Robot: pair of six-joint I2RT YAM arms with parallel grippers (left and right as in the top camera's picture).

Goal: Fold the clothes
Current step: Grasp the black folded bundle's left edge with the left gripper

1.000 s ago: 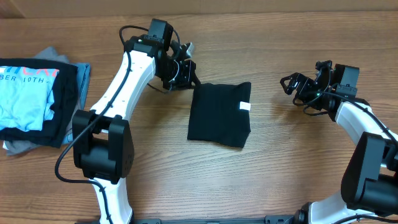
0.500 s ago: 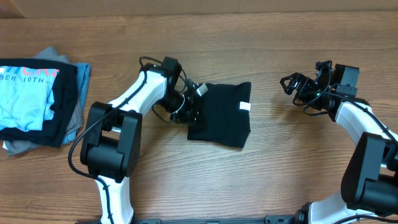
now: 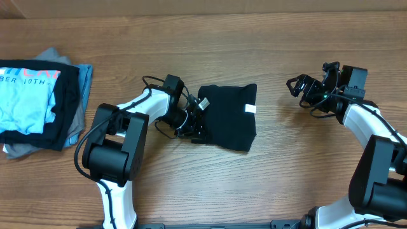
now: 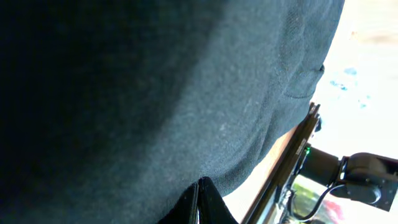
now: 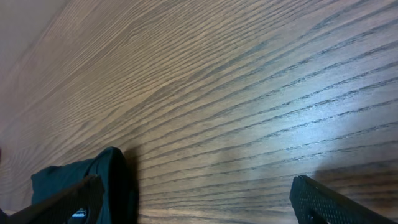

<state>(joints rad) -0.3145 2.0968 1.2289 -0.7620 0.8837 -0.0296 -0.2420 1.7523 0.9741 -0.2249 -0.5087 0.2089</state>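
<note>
The black T-shirt (image 3: 226, 116) lies folded into a rough square mid-table, its white neck tag (image 3: 250, 109) near the right edge. My left gripper (image 3: 196, 130) is shut and sits low against the shirt's left edge. In the left wrist view its fingers (image 4: 198, 183) press together with nothing between them, and dark fabric (image 4: 137, 93) fills most of the frame. My right gripper (image 3: 299, 86) hovers open to the shirt's right, apart from it. The right wrist view shows that gripper (image 5: 196, 205) spread wide over bare wood, with a corner of the black shirt (image 5: 115, 180) at lower left.
A pile of clothes sits at the table's left edge: a light blue T-shirt with white lettering (image 3: 25, 95) on top, a black garment (image 3: 67, 108) under it and a grey garment (image 3: 19, 149) at the bottom. Wood table (image 3: 299, 165) surrounds the shirt.
My left arm has swung down from the shirt's upper left corner to its lower left edge, staying shut. The right arm has not moved.
</note>
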